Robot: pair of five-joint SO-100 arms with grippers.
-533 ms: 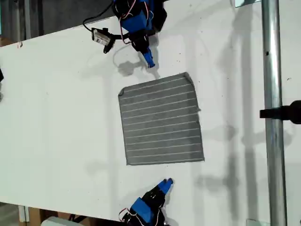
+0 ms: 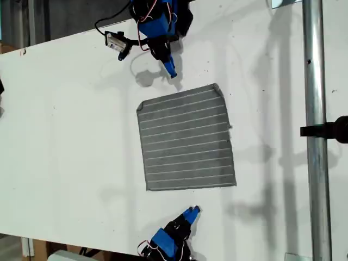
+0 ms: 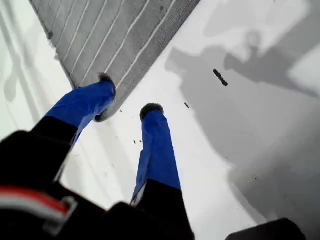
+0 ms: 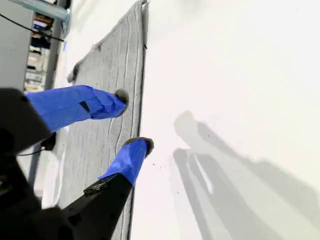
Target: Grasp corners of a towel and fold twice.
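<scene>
- Exterior view: my first gripper (image 2: 172, 70) hangs over the white table (image 2: 70, 136), near the table edge at this view's top. It is just beyond the towel's upper edge and apart from the cloth.
- First wrist view: the blue jaws of this gripper (image 3: 127, 95) stand apart with nothing between them. One fingertip (image 3: 104, 80) appears over a rounded corner (image 3: 102, 116) of the towel (image 3: 115, 35). I cannot tell if it touches.
- The towel (image 2: 187, 138) lies flat and unfolded around the middle of the table, stripes running across the exterior view.
- My second gripper (image 2: 193, 211) is near the table edge at the exterior view's bottom, just below the towel's lower edge.
- Second wrist view: its jaws (image 4: 134, 120) are also apart and hold nothing. One fingertip (image 4: 121, 97) shows over the towel (image 4: 107, 75), the other by its edge.
- A metal pole (image 2: 315, 163) runs along the table at the exterior view's right.
</scene>
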